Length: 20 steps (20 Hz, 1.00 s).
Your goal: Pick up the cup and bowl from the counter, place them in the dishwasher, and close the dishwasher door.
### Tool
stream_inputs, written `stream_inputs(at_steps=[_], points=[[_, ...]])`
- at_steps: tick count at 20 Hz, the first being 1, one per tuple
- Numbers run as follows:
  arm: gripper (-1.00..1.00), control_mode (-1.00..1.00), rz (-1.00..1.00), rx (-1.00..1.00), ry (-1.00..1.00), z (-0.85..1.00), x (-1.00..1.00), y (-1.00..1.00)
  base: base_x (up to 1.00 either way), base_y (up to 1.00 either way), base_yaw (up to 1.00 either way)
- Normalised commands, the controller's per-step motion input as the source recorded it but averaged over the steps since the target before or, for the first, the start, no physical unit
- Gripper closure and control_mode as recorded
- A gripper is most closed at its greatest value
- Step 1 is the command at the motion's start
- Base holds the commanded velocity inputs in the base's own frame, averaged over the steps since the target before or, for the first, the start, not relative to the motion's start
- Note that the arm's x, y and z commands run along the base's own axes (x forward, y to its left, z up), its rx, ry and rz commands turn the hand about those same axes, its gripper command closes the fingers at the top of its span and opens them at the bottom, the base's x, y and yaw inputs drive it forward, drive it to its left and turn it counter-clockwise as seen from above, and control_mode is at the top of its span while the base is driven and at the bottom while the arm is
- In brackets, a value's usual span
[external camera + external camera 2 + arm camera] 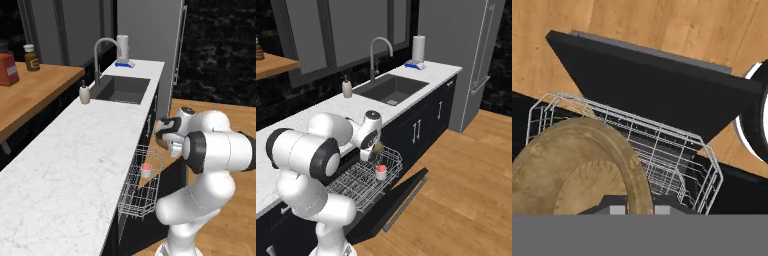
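Bowl clamped in my pincer, hanging just above rack; cup already inside, door open beyond; drop is straight down.

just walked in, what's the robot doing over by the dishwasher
The robot is loading the dishwasher. Its gripper holds the brown bowl above the pulled-out wire rack. The cup already sits in the rack. The door hangs open over the wood floor, so it has yet to be closed. On the counter, a soap bottle stands by the sink.
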Motion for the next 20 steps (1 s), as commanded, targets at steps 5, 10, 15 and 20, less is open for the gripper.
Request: stream_inputs(at_steps=[5, 10, 15, 20], points=[[1.0, -1.0, 0.45, 0.09, 0.05, -0.07, -0.82, -0.25, 0.0, 0.0, 0.0], [1.0, -1.0, 0.34, 0.04, 0.12, -0.32, -0.42, 0.03, 0.0, 0.0, 0.0], [1.0, -1.0, 0.11, 0.06, 0.21, -0.66, -0.01, 0.16, 0.0, 0.0, 0.0], [1.0, -1.0, -0.01, 0.09, 0.17, -0.8, 0.0, 0.32, 0.0, 0.0, 0.0]])
